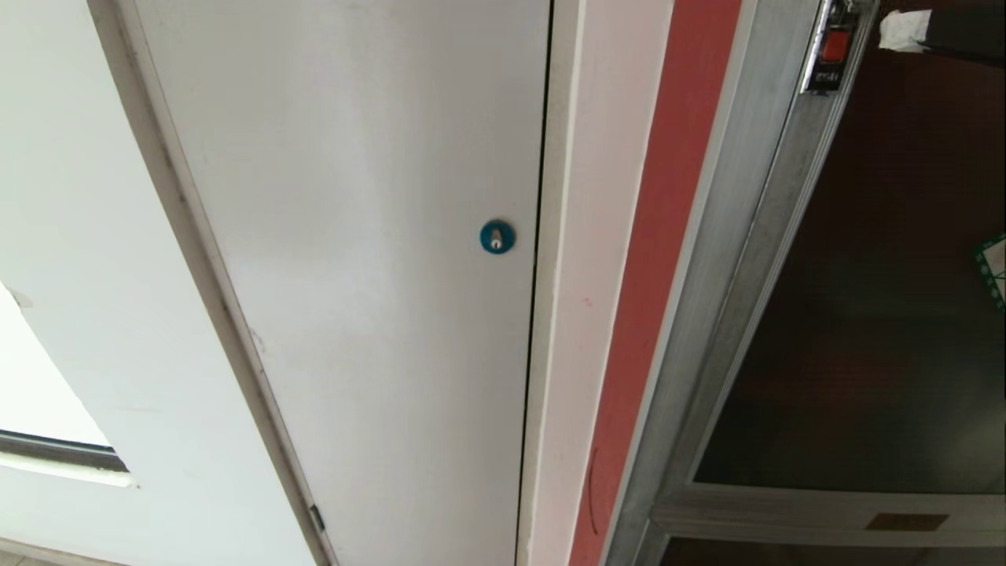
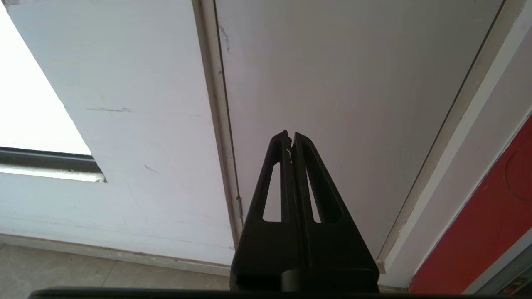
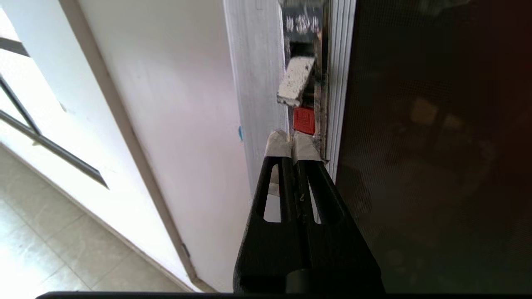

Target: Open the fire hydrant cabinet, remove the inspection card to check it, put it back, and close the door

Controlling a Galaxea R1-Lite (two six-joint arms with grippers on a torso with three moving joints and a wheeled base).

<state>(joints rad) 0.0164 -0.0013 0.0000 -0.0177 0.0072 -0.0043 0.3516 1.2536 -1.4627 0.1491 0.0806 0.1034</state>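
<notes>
The fire hydrant cabinet (image 1: 711, 259) is seen along the right side of the head view, its dark tinted glass door (image 1: 872, 299) shut inside the brushed aluminium frame, with the small red latch (image 1: 835, 45) at the upper right and a white panel door (image 1: 369, 259) with a round blue lock (image 1: 497, 237) at centre. In the right wrist view the right gripper (image 3: 292, 140) is held with its 2 fingers pressed together on nothing, the white-capped tips just below the latch, near the upper centre of the frame. The left gripper (image 2: 290, 137) is likewise closed and empty, pointed at the white panel door, and the inspection card is partly visible at the right edge of the head view.
</notes>
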